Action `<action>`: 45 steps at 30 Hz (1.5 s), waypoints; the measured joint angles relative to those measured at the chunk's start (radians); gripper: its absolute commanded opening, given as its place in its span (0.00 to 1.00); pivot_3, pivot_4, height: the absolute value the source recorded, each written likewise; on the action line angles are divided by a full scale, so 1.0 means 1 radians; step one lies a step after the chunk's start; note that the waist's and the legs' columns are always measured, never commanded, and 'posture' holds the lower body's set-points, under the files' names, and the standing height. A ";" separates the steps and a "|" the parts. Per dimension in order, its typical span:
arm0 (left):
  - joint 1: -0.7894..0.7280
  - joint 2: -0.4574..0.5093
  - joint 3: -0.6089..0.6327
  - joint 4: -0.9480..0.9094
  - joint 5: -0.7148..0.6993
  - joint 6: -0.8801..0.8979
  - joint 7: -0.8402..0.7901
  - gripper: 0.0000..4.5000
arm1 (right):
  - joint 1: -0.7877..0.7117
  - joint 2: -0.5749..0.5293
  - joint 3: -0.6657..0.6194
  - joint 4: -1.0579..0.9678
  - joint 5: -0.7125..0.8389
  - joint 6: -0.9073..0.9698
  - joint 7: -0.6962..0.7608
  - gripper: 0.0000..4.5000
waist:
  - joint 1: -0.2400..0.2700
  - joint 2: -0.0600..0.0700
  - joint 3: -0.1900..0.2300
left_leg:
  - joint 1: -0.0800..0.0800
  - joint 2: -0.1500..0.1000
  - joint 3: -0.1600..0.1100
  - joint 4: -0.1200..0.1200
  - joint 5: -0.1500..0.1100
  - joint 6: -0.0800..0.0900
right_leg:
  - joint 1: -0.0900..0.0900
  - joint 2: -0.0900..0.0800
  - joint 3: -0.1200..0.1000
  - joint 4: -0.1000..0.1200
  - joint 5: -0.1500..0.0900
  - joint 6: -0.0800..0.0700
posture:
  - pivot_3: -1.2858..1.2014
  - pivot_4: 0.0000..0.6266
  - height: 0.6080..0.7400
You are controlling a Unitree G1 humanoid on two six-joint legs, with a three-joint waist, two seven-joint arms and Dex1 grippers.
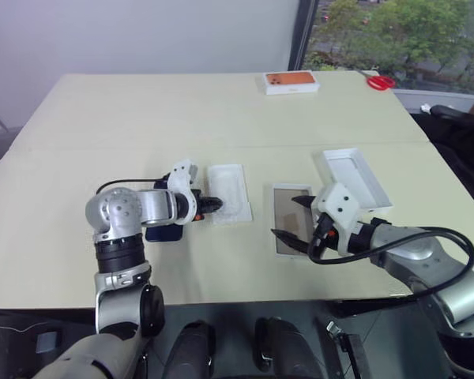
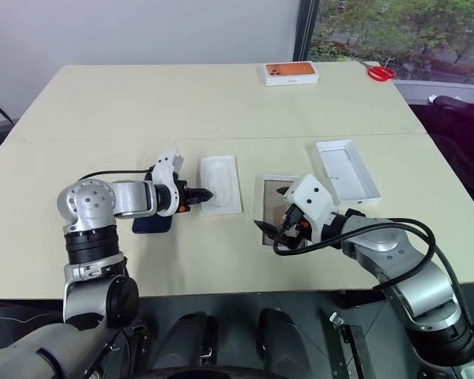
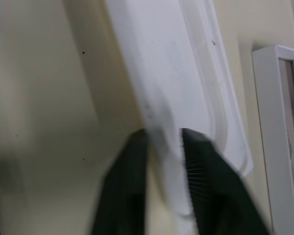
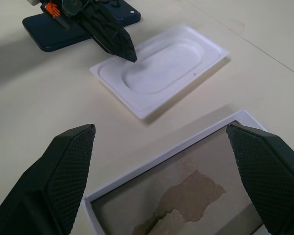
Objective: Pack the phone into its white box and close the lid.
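Phone (image 1: pixel 164 232) lies flat on the table (image 1: pixel 221 110) at the left, behind the left gripper (image 1: pixel 212 204), whose fingers are closing around the left edge of the insert (image 1: pixel 227 200). The box (image 1: pixel 288 226) sits right of it, the lid (image 1: pixel 352 177) farther right.

The left wrist view shows both fingers (image 3: pixel 201 186) still apart, on either side of the insert's rim.

In the right wrist view the right gripper (image 4: pixel 166 161) hangs wide above the empty box.

Judged step: picking up the insert to put it on the box. Next, lift it and bring it right, onto the box.
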 measured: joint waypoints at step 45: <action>0.131 0.018 -0.484 0.005 -1.210 -0.475 0.753 0.02 | 0.059 -0.075 -0.175 0.179 -0.094 -0.116 0.036 1.00 | 0.003 0.000 0.000 | 0.001 -0.005 0.000 0.000 0.002 -0.002 | 0.002 -0.005 0.000 0.000 -0.002 -0.003 | 0.52 0.24 1.00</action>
